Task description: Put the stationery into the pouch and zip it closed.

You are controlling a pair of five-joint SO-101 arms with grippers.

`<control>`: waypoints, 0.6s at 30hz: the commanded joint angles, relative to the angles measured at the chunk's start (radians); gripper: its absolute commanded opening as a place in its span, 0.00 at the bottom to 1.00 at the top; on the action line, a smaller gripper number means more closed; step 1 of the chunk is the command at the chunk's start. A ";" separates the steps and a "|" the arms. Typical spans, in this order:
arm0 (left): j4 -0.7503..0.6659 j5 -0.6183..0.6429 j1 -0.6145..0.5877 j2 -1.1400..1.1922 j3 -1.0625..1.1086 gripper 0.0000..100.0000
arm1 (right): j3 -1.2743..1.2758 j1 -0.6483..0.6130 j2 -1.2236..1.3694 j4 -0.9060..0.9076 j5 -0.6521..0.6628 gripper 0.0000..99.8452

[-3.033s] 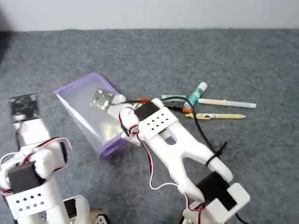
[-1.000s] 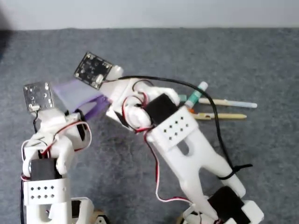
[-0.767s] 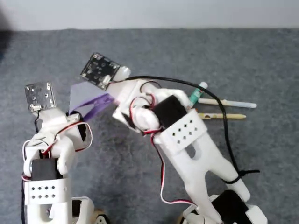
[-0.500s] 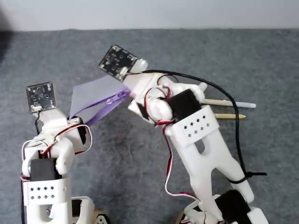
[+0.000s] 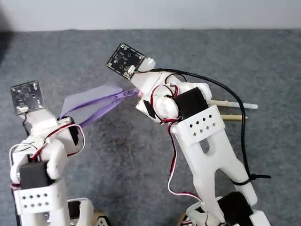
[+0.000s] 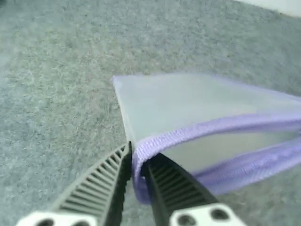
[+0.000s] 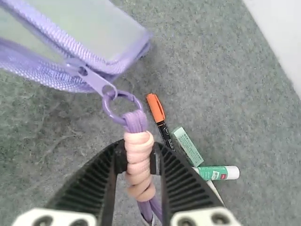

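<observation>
We see the pouch (image 6: 188, 103) taut along its zip between the left gripper (image 6: 136, 162), pinching its end, and the right gripper (image 7: 137, 148), gripping the pull cord (image 7: 138, 172).

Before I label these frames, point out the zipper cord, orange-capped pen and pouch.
zipper cord (image 7: 138, 153), right wrist view, pink knotted part
orange-capped pen (image 7: 154, 108), right wrist view, orange cap
pouch (image 6: 188, 106), left wrist view, clear side panel

Grey, felt-like counter (image 5: 117, 169) under me, evenly lit. Plain white wall (image 5: 150, 14) along the counter's far edge. Dark shape (image 5: 3, 42) at the counter's far left corner; can't identify it.
</observation>
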 commanded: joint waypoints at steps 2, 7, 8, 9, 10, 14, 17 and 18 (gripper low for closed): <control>0.080 0.011 -0.018 -0.011 -0.133 0.01 | -0.052 -0.033 -0.120 0.042 -0.077 0.15; 0.186 0.012 0.020 -0.011 -0.222 0.01 | -0.052 -0.030 -0.234 0.131 -0.181 0.28; 0.203 0.012 0.038 -0.011 -0.234 0.01 | -0.052 -0.027 -0.257 0.156 -0.193 0.26; 0.219 0.014 0.055 -0.011 -0.242 0.01 | -0.052 -0.016 -0.277 0.179 -0.203 0.25; 0.230 0.029 0.066 -0.011 -0.246 0.01 | -0.052 -0.002 -0.294 0.196 -0.215 0.23; 0.247 0.069 0.075 -0.011 -0.251 0.01 | -0.048 0.128 -0.321 0.243 -0.310 0.21; 0.247 0.072 0.071 -0.011 -0.251 0.01 | -0.037 0.249 -0.269 0.288 -0.327 0.21; 0.249 0.072 0.071 -0.011 -0.249 0.01 | -0.032 0.289 -0.237 0.298 -0.327 0.21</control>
